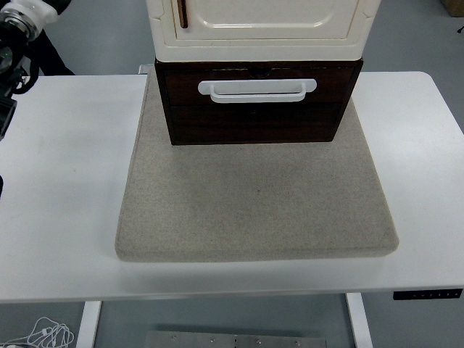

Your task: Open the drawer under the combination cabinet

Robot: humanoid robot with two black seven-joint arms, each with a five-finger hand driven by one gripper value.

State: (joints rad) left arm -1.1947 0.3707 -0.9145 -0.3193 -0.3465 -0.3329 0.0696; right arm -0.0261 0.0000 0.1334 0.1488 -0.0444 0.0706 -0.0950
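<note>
Drawer [257,101] looks shut. Left arm [16,32] sits at the corner, hand mostly out of view, so I can't tell its state. Best hook the handle [257,90] centrally and pull straight.

I can read no text, label, brand or number anywhere before me. The small marks on the control panel [428,293] at the table's [65,217] front edge are too tiny for me to make out.

My drawer [254,109] looks like dark, matt wood with a glossy white plastic handle [257,90]; the mat [254,210] beneath is rough grey felt.
</note>
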